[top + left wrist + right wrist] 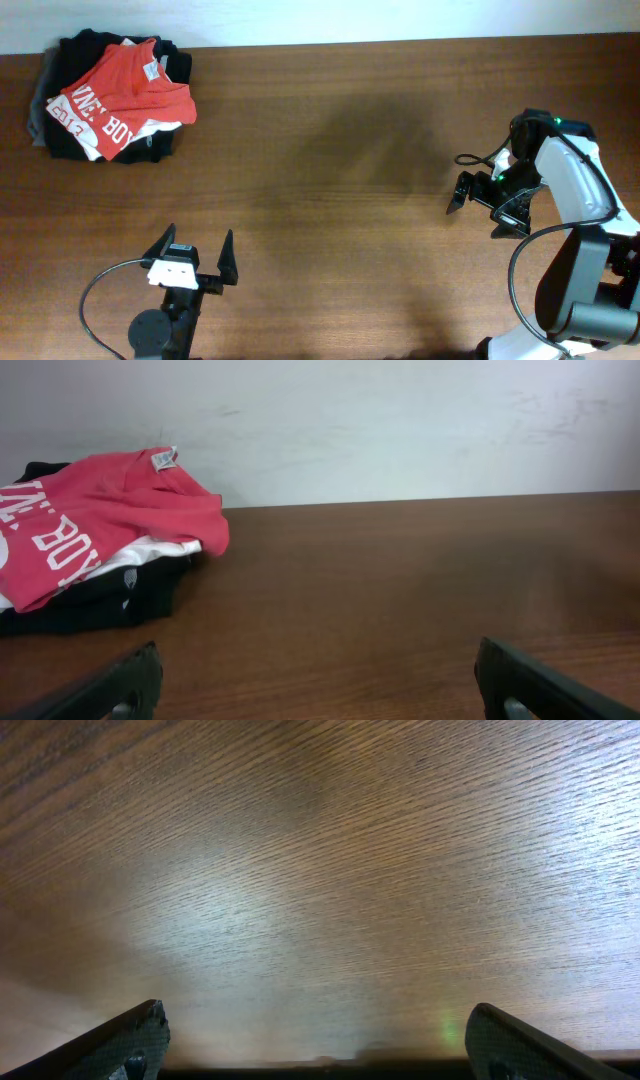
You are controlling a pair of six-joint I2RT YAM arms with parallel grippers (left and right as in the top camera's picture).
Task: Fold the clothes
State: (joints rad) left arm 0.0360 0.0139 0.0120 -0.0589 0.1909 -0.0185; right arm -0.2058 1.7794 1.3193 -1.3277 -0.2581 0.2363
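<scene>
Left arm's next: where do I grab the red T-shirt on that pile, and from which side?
Pinch the red T-shirt at the bunched fold drooping toward the middle of the table, below the neck label. Bring the left gripper in low from that side; there the cloth overhangs the white garment and black garments, so it should lift alone.

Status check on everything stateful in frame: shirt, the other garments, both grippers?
red-orange T-shirt: unfolded, crumpled on top of the other garments, far-left of the table.
white garment: under the shirt, only an edge showing.
black garments: at the bottom, mostly covered.
left gripper: open, empty, clear of the clothes.
right gripper: open, empty, over bare wood.
</scene>
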